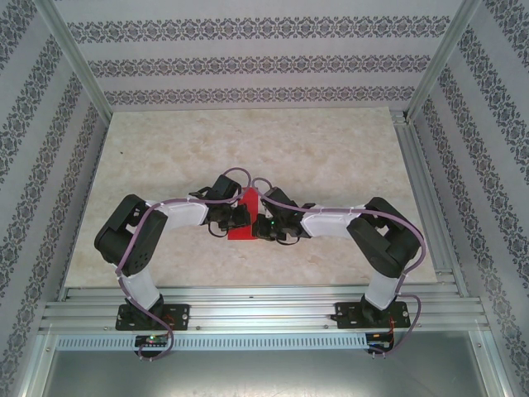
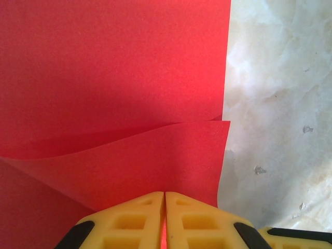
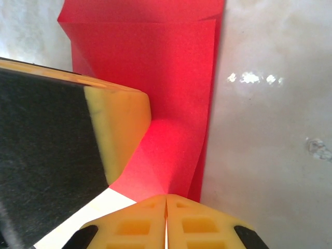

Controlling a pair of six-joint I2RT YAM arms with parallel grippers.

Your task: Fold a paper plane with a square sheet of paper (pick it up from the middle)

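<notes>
Pale marbled table point(image 1: 331, 157) with red paper point(image 1: 245, 222)

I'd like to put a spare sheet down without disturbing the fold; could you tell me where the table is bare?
Bare: the far half of the table up to the back wall, and the near strip between the red sheet and the aluminium rail. Crowded: the middle, where the left gripper and right gripper pinch that sheet.

No legible text, label, brand, number or sign on any surface
</notes>
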